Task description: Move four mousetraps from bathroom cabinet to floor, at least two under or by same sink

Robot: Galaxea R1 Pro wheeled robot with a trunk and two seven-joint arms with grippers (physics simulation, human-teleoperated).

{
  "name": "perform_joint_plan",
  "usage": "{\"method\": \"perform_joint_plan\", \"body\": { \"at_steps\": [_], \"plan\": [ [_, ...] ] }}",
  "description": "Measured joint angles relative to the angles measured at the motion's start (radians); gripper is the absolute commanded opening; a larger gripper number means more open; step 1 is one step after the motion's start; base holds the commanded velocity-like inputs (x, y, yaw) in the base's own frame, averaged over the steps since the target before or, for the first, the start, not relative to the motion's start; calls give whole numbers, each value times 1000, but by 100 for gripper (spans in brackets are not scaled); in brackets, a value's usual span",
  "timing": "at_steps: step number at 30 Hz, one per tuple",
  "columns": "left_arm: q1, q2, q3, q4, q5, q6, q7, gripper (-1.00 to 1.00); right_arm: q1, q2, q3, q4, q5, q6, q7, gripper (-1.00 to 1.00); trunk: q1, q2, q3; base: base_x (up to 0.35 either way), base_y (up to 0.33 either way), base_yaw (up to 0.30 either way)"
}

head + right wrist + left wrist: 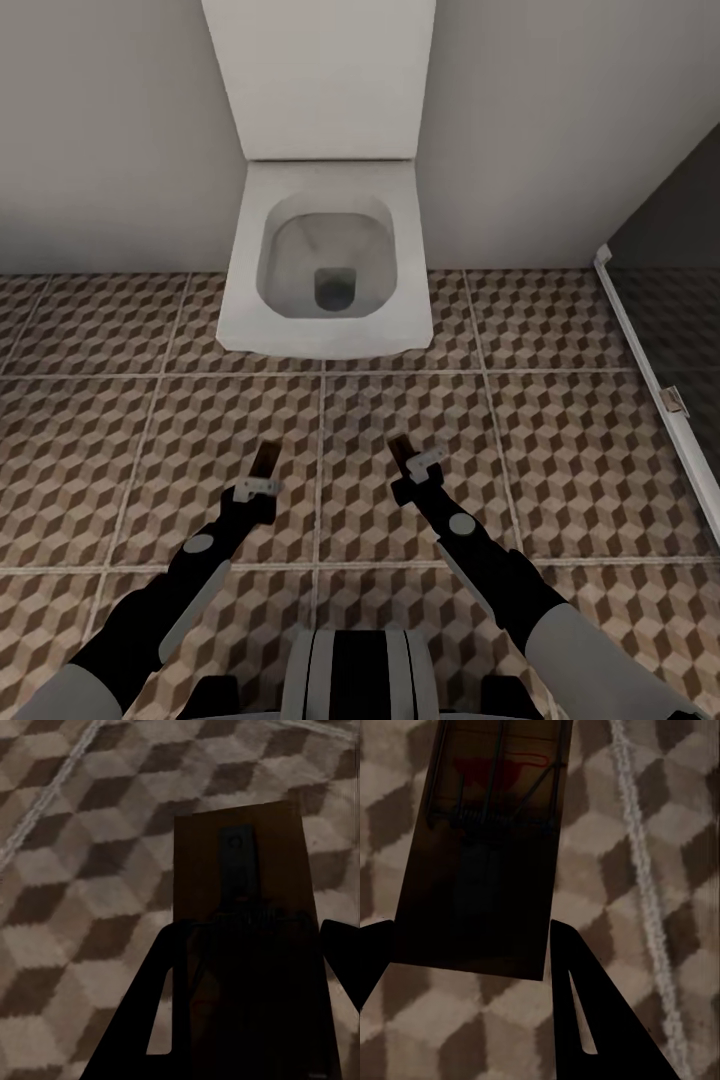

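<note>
White square ceramic toilet (325, 265); brown, beige and white cube-patterned tiled floor (560, 430), pale grout; brown wooden mousetrap board (484, 847), red marking, dark wire.

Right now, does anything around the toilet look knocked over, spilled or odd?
Nothing stands out. The toilet sits square against the wall, lid up, and the bathroom floor looks clean. Each gripper holds a mousetrap above the tiles.

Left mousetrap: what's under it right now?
Under the left mousetrap, held in the left tool, is cube-pattern floor with a grout line nearby. The tile directly beneath is covered by the board.
</note>
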Motion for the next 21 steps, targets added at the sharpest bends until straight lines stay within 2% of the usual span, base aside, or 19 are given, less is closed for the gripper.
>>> {"method": "perform_joint_plan", "body": {
  "at_steps": [4,11,15,21],
  "plan": [
    [1,1,0,-27,-3,-2,1,-100,0,5,1,4,1,-52,0,-100,0,0,0,0,0,0],
    [2,3,0,-47,-14,-7,0,-100,0,16,0,70,2,-69,0,-100,0,0,0,0,0,0],
    [2,4,0,-45,-15,-8,-1,-100,0,57,0,134,6,-71,0,-100,0,0,0,0,0,0],
    [2,4,0,-37,-15,-8,-2,-100,-8,81,0,181,7,-68,0,-100,0,0,0,0,0,0]
  ]
}}
